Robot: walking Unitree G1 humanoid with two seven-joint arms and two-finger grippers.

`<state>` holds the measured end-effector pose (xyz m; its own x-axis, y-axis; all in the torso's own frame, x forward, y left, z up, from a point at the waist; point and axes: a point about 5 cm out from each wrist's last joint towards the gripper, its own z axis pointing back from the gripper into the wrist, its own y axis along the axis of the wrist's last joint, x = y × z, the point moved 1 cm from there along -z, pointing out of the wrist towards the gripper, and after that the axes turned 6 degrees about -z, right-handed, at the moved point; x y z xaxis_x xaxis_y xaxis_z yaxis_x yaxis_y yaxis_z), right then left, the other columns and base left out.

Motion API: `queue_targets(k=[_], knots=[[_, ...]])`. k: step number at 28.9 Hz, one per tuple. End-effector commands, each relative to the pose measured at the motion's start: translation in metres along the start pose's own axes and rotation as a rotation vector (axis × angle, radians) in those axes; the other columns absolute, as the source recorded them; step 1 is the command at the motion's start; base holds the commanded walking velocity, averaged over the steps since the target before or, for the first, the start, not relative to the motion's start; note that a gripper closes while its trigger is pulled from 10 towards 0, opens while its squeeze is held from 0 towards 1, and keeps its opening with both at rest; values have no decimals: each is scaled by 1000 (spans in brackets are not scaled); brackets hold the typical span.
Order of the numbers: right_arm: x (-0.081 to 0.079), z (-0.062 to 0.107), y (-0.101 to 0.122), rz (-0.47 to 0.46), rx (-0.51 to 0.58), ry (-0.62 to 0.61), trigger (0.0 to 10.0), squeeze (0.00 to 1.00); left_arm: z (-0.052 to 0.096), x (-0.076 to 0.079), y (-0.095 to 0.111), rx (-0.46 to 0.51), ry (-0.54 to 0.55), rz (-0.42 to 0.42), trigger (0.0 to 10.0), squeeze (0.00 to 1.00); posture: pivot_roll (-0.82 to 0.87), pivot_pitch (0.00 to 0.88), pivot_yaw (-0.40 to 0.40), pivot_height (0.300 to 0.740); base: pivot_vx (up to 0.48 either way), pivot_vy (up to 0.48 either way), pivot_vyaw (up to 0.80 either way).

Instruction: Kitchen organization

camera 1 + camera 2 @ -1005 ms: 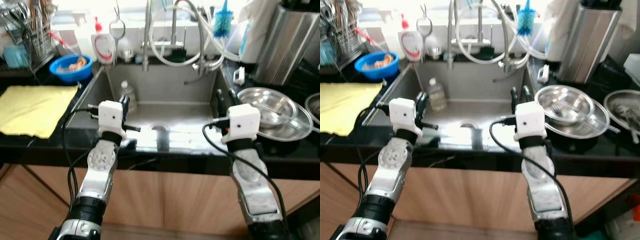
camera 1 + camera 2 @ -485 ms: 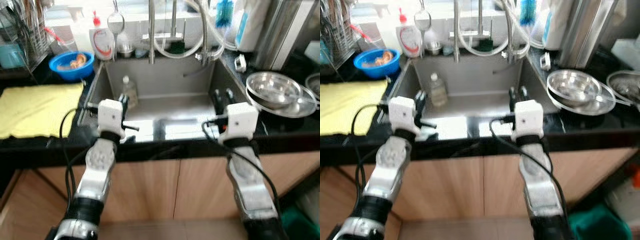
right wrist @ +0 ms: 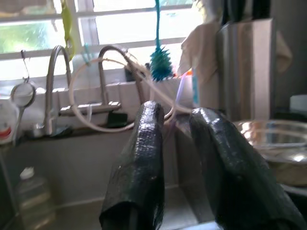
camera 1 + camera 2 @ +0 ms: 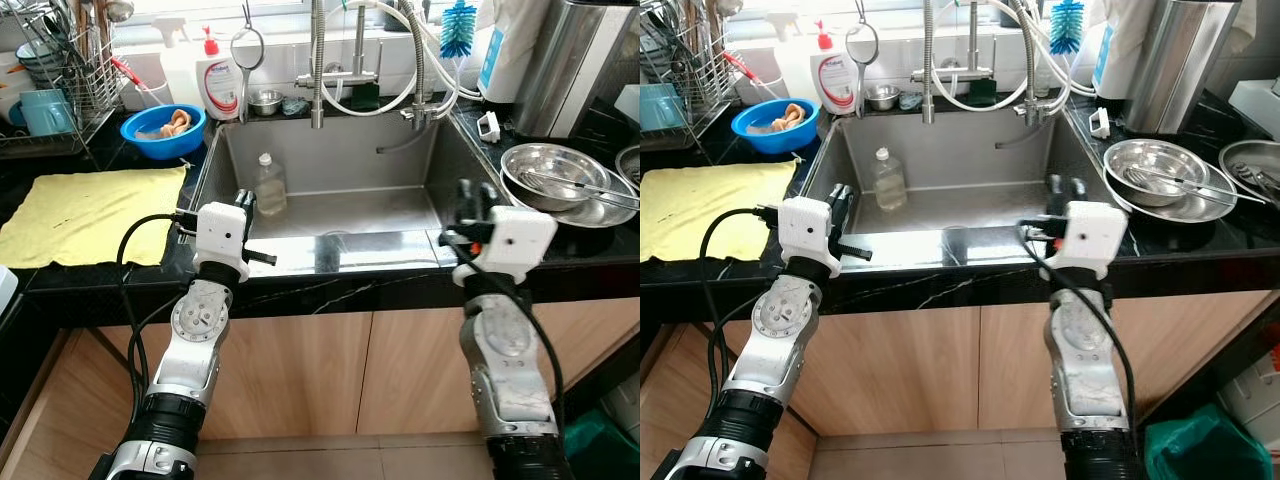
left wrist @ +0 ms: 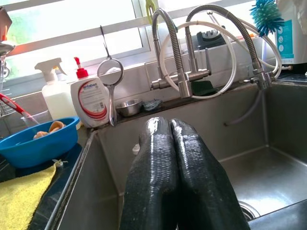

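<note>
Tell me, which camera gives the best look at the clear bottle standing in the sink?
The right eye view: the bottle stands whole and unblocked against the sink's back wall. The left eye view shows it much the same, the right wrist view catches it blurred at its edge, and the left wrist view's fingers cover most of it.

Sink (image 4: 340, 160) at frame centre, bottle (image 4: 269, 184) standing inside it at its left, taps (image 4: 365, 60) behind at upper centre. Cloth (image 4: 85, 215) at left on the counter, bowl (image 4: 163, 125) behind it, dish rack (image 4: 55, 75) in the upper left corner. Steel bowls (image 4: 560, 180) stacked on the counter at right, both grippers low at the sink's front edge.
</note>
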<state>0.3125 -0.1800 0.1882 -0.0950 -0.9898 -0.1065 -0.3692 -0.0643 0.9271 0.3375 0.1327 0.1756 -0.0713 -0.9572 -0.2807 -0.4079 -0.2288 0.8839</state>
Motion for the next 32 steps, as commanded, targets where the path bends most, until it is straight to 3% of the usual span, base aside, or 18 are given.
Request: queue_targets(k=[1,6,10,11,12,14,20,25,32], knots=[[0,-3,11,-19,36,-2,10000,1000,0,-1,-2,-14,0,-16,10000,0,-243,0,59,731,0,0,0],[24,-15,29,-21,86,-93,10000,1000,-1,-1,-2,-14,6,-18,10000,0,-248,0,57,731,0,0,0],[20,-14,22,-30,48,-63,10000,1000,0,0,-2,-15,4,-18,10000,0,-244,0,55,731,0,0,0],[14,-12,16,-34,17,-33,10000,718,0,1,-2,-15,4,-17,10000,0,-240,0,52,731,0,0,0],[11,-11,12,-37,-3,-14,10000,0,0,1,-2,-15,5,-16,10000,0,-240,0,52,731,0,0,0],[-2,-7,3,-35,-34,37,10000,0,-1,3,-1,-12,0,-22,10000,0,-231,0,49,731,0,0,0],[-13,-8,3,-31,-37,73,10000,0,-4,2,2,7,17,-37,10000,0,-236,0,46,731,0,-79,0],[-18,-6,1,26,-35,114,10000,0,-3,4,2,7,15,-38,10000,0,-234,0,37,731,0,-472,0],[-17,-6,2,8,-30,105,10000,0,-3,4,3,18,28,-18,10000,0,-233,0,31,731,0,-381,0]])
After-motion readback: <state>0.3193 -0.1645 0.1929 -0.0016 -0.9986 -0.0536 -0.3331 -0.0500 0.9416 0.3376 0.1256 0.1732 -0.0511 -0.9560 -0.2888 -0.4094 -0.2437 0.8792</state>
